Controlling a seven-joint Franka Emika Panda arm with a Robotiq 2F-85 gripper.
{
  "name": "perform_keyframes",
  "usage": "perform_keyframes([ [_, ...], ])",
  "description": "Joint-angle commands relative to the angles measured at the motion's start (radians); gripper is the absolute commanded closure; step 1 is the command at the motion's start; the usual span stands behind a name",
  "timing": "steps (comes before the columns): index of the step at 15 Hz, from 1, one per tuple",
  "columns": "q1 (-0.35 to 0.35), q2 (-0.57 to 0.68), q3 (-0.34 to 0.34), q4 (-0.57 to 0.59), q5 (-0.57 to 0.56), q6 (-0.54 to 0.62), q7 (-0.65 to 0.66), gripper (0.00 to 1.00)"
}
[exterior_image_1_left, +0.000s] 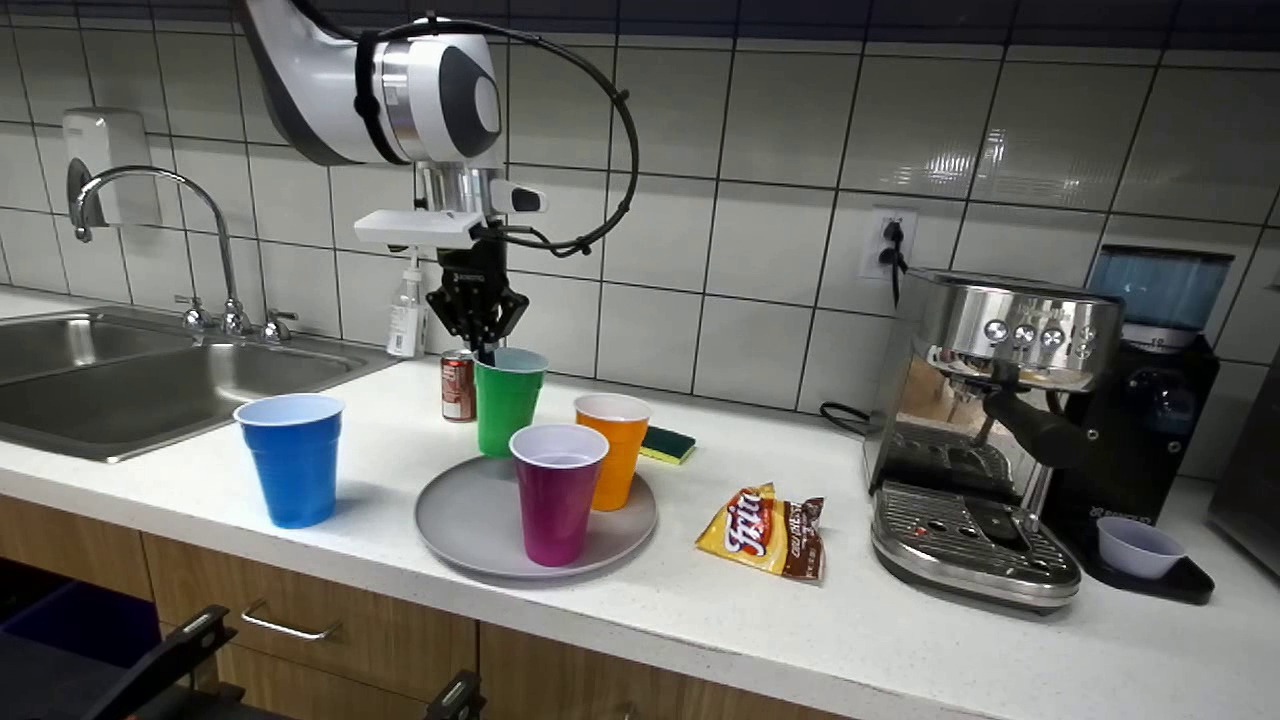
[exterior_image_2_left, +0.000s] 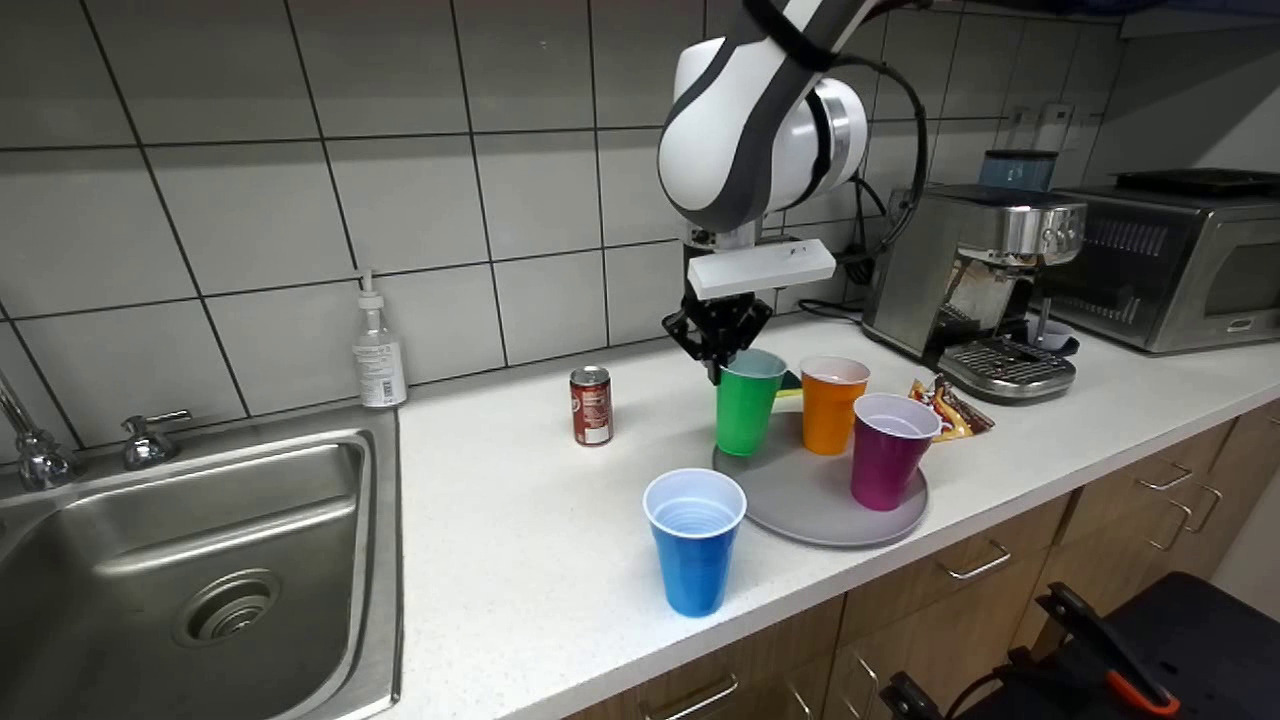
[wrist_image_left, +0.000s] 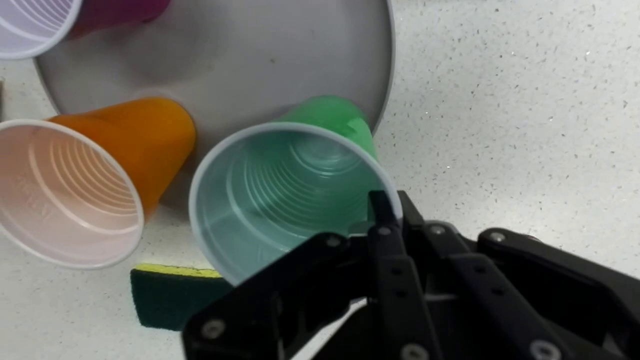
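In all 3 views the worktop (exterior_image_1_left: 380, 440) looks bright and white, while the wall tiles (exterior_image_1_left: 780, 240) look grayer, and in an exterior view small streaks of light shine on those tiles and the blue cup (exterior_image_1_left: 295, 465) has a soft shadow beside it. The metal sink (exterior_image_2_left: 385, 560) has a long shiny stripe, and a dark shadow slants across the side wall (exterior_image_2_left: 1185, 115). The wrist view shows tiny specks clearly, with faint shadows on the plate (wrist_image_left: 270, 60) and a shine on the green cup (wrist_image_left: 290, 200), but the black fingers (wrist_image_left: 397, 285) are dark and a bit blurry.
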Motion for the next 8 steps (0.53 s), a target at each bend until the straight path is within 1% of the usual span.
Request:
perform_keyframes([
  [1, -0.011, 0.037, -0.006, 0.039, -0.015, 0.001, -0.011, 0.99],
  [8, -0.008, 0.075, -0.028, 0.068, -0.024, 0.002, -0.008, 0.99],
])
